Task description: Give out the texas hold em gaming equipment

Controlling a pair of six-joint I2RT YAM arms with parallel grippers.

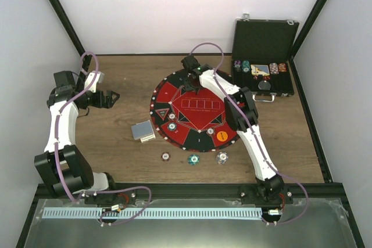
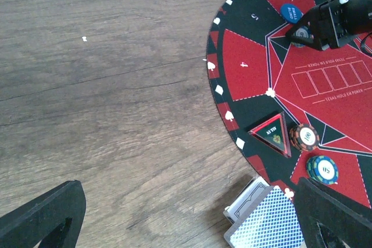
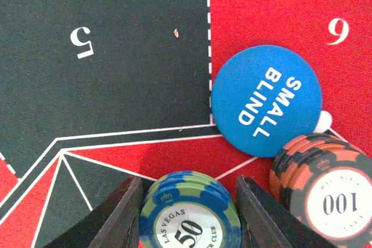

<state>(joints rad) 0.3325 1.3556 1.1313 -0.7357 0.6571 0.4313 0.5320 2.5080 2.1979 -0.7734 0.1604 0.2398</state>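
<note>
My right gripper is over the far side of the round mat, its fingers closed against a blue-green "50" chip stack that rests on the mat. A blue "small blind" button and an orange-black "100" chip stack lie beside it. My left gripper is open and empty above bare wood, left of the mat. The card deck lies at the mat's near-left edge, also in the left wrist view. The black triangular marker and two chip stacks sit on the mat.
Three chip stacks lie on the wood in front of the mat. An orange button sits on the mat's near right. The open black case with chips stands at the back right. Walls close in on both sides.
</note>
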